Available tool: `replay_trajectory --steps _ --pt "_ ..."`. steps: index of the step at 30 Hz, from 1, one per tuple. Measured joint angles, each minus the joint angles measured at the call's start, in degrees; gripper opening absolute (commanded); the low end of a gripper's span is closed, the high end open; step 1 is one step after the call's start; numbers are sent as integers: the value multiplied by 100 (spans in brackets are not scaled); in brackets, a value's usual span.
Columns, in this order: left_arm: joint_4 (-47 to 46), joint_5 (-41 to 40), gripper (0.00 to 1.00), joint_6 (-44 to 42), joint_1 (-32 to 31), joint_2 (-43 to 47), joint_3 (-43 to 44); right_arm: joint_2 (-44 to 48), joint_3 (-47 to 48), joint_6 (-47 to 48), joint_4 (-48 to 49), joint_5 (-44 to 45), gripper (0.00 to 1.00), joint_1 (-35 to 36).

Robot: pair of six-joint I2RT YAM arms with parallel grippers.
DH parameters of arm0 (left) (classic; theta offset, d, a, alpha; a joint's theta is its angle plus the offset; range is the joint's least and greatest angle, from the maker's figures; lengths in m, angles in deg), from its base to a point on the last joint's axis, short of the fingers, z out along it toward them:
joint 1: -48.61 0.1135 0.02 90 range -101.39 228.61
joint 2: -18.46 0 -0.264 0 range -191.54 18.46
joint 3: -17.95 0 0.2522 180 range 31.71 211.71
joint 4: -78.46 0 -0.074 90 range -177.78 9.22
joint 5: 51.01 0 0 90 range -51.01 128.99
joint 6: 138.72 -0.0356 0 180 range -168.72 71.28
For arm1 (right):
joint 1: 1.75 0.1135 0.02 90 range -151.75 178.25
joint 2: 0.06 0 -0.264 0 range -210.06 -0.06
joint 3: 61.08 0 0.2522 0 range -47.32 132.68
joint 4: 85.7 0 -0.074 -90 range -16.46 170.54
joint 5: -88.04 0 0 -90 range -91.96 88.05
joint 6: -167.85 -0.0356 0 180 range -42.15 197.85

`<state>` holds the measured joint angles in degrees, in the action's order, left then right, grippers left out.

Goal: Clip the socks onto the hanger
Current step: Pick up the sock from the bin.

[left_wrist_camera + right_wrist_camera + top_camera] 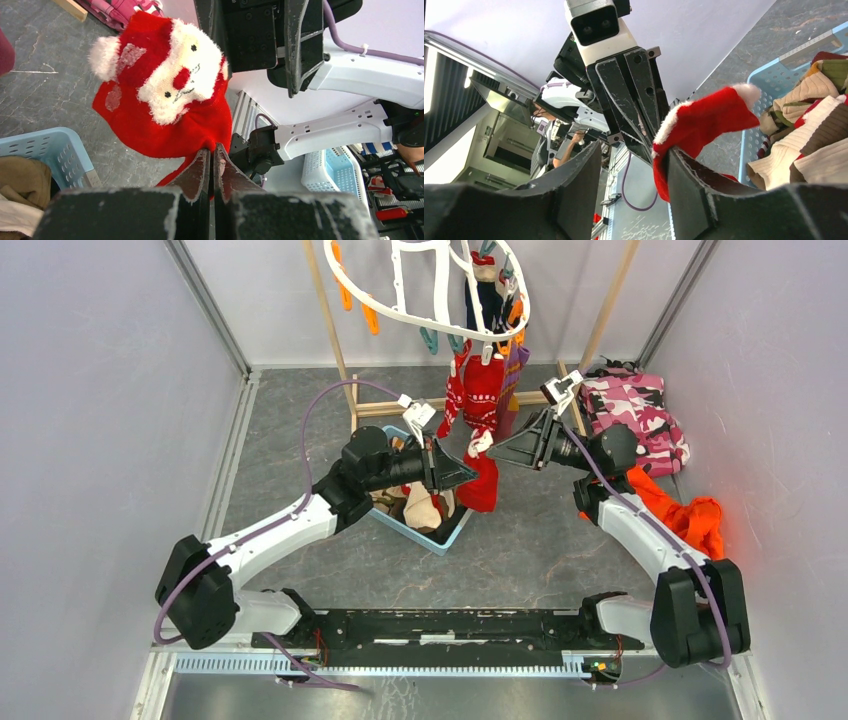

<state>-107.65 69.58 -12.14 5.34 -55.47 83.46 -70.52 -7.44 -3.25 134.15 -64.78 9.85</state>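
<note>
A red Santa-face sock [165, 100] with white trim hangs from my left gripper [212, 150], which is shut on its lower red fabric. From above, that sock [482, 488] hangs over the basket's right edge, with the left gripper [468, 477] to its left. My right gripper [634, 155] is open around the sock's white-trimmed edge [704, 125], which rests against the inner face of one finger. It reaches in from the right [493, 453]. The white hanger [430, 295] hangs above at the back, and a red patterned sock [480, 390] and a purple one [516, 370] are clipped to it.
A light blue basket [452, 538] holding more socks [809, 130] sits under the left gripper. A pink camouflage garment [635, 410] and an orange cloth [680, 512] lie at the right. The wooden rack [335, 340] stands behind, and grey walls close both sides.
</note>
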Motion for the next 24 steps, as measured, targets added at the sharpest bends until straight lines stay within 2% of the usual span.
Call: replay_trajectory --steps 5,9,11,12,15,18,20,24 --pt "0 0 2 4 -7 -55 0 142 249 1193 -1244 4 31 7" --pt "-22 0 2 4 -35 -55 0 201 750 2540 -2706 138 2 31" --pt "-26 0 6 4 -37 -55 0 238 837 2986 -3108 184 0 33" --pt "-24 0 10 4 -37 -55 -2 249 852 3193 -3279 197 0 33" --pt "13 -7 35 -9 -37 -48 -44 254 881 3773 -3665 181 0 33" --pt "142 -98 56 -105 -37 79 -210 249 1110 4767 -4297 -22 0 33" --pt "236 -223 69 -221 -37 354 -437 247 1427 5786 -4977 -179 0 33" --pt "374 -472 87 -658 -37 1255 -962 201 2417 8679 -7077 -466 0 33"
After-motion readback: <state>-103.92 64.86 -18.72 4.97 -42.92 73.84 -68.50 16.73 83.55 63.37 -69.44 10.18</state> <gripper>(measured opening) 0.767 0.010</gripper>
